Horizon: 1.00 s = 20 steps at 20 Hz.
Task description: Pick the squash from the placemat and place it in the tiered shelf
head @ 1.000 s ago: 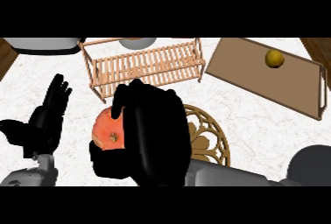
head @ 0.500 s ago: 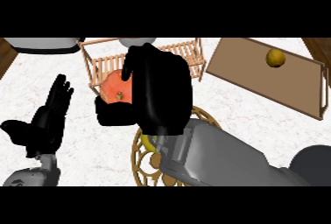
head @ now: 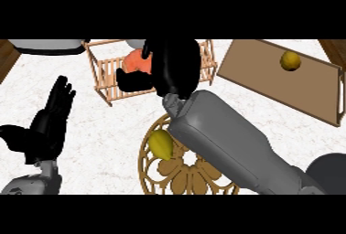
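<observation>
No writing or labels show on anything. The table (head: 101, 132) is white marble with faint grey veins, and dark wood shows at the top left and top right corners. At the far left the left hand (head: 47, 128) rests open near the edge, fingers straight and pointing up, thumb out to the side, holding nothing. A grey-white object (head: 47, 44) sits at the top left edge, partly cut off. To its right stands the shelf (head: 111, 80), made of light wooden slats. Over it is the right hand (head: 169, 68), its fingers curled round the squash (head: 138, 61), which is orange and sits above the slats, largely hidden by the hand. The grey right forearm (head: 229, 141) runs from the lower right corner up to that hand, crossing the placemat (head: 175, 176), a round openwork mat in golden brown. A yellow fruit (head: 161, 144) lies on the placemat, just beside the forearm. At the right lies a brown tray (head: 270, 77), tilted, with a small yellow fruit (head: 290, 60) on it near its top edge.
</observation>
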Tool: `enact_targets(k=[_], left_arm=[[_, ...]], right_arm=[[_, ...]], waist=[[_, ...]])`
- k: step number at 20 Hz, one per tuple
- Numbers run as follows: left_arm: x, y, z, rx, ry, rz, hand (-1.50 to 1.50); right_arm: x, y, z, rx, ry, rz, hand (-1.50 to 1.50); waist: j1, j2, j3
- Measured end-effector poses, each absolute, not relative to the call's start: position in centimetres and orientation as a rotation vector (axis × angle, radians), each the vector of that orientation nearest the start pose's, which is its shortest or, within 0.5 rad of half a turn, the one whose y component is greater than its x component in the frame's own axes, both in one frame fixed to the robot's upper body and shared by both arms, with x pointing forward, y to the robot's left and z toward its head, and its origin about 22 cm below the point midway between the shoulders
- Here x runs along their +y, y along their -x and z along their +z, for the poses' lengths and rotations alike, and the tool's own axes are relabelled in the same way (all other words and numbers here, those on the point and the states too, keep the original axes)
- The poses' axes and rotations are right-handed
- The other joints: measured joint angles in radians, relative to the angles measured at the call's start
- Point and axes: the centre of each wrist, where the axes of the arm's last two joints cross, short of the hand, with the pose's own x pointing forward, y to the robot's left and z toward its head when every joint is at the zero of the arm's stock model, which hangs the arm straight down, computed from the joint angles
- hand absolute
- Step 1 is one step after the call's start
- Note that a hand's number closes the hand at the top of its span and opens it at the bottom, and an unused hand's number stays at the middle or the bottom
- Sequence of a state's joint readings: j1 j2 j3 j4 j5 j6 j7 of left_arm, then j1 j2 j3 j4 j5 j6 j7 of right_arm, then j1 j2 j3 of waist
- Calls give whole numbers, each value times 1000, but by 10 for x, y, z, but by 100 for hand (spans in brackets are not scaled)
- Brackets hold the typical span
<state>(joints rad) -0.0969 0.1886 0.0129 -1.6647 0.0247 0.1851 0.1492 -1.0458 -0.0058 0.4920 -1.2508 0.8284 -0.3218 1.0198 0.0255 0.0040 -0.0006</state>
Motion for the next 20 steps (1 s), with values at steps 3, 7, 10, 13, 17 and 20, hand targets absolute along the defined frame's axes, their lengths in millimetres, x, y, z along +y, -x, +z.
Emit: enact_targets(k=[3,7,10,13,17,20], left_arm=[[261,-262,59,-1614,-224,21,0],[265,-264,60,-1607,-224,25,0],[260,-262,60,-1613,-223,22,0],[261,-261,59,-1615,-219,13,0],[254,-262,57,-1618,-208,12,0],[253,-262,57,-1622,-207,1,0]], right_arm=[[8,-348,192,-1633,890,494,150],[7,-369,183,-1629,886,464,150],[5,-383,173,-1616,897,463,150],[-2,-394,170,-1613,868,369,-150],[-5,-405,167,-1577,804,337,-150],[-4,-409,162,-1571,778,339,-150]], waist=[[4,1,0],[5,2,0],[9,3,0],[15,6,0],[23,8,0],[25,8,0]])
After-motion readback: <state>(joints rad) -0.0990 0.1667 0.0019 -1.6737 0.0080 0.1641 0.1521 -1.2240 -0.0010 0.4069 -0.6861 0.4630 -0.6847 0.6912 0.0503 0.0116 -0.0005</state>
